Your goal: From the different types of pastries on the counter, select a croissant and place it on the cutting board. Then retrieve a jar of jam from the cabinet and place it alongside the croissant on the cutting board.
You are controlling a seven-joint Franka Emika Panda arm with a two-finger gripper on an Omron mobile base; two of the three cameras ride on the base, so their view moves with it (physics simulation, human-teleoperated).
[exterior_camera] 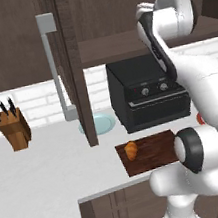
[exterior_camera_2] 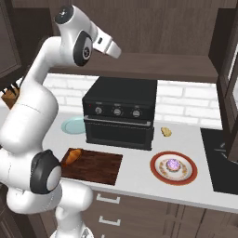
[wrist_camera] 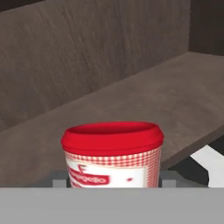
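Handling the small squat jar of jam (wrist_camera: 112, 155) with the red lid and red-checked label, standing upright inside the dark brown wooden cabinet (wrist_camera: 100, 65).

Judging by its look, the jar is behaving as a rigid, smooth, fairly light body, likely slippery and breakable if dropped; the body below the lid rim is offering the best hold. The two-finger gripper is sitting low at the jar's base with a grey finger (wrist_camera: 59, 178) on each side, jaws standing partly apart; actual contact with the jar cannot be told, since the fingertips are mostly hidden. The small golden-brown croissant (exterior_camera: 131, 150) is lying on the dark reddish-brown wooden cutting board (exterior_camera: 157, 154).
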